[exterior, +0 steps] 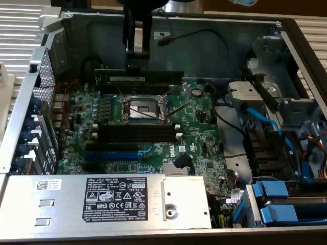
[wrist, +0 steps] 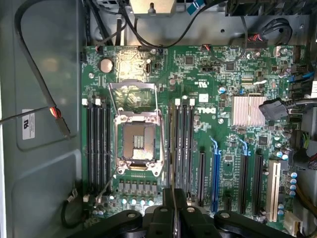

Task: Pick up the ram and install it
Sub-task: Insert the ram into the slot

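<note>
The ram (exterior: 138,76), a long dark-green stick with a pale label, hangs level above the motherboard (exterior: 199,117), lengthwise across the exterior view. My gripper (exterior: 137,62) comes down from above and is shut on the stick's upper edge near its middle. In the wrist view my black fingers (wrist: 166,218) are pressed together, with the ram seen edge-on as a thin strip between them. Below lie the long black slots with white end clips (exterior: 138,130) beside the open processor socket (exterior: 142,108). In the wrist view these slots (wrist: 183,148) run in line with the fingers. The ram is clear of the slots.
Blue and black card slots (exterior: 110,154) lie nearer the front. A metal power supply box (exterior: 102,204) closes off the front edge. Blue cables and drive bays (exterior: 265,132) crowd the exterior view's right. A loose black cable (exterior: 199,35) lies on the case's back wall.
</note>
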You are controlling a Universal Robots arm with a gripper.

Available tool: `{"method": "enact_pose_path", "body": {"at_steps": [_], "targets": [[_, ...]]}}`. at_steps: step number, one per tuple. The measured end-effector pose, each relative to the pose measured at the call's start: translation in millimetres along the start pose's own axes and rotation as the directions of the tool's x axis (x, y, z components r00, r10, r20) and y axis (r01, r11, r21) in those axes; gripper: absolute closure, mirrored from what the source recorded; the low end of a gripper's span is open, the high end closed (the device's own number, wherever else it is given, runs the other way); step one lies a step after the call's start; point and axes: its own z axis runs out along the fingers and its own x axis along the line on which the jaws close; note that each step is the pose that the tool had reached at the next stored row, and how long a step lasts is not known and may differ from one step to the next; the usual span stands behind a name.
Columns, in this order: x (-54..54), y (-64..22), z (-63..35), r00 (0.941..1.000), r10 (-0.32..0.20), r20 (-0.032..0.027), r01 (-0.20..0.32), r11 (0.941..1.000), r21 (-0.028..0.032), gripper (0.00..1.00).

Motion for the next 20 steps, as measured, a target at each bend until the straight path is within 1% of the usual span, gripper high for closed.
{"method": "enact_pose_path", "body": {"at_steps": [1,3,9,13,15,20], "targets": [[-0.9,0.7,1.3,1.0000,0.000,-0.0002,0.000,1.0000,0.0022,0.88],[-1.3,2.3,4.1,1.0000,0.000,0.0000,0.000,1.0000,0.0035,0.88],[-2.3,3.2,12.2,1.0000,0.000,0.0000,0.000,1.0000,0.0037,0.88],[-8.5,3.6,16.7,1.0000,0.001,-0.0001,-0.001,1.0000,0.0036,0.88],[-11.0,4.6,19.9,1.0000,0.001,-0.0004,-0.001,1.0000,0.0034,0.88],[-11.7,8.8,28.6,0.9999,0.015,-0.0010,-0.015,0.9999,0.0031,0.88]]}}
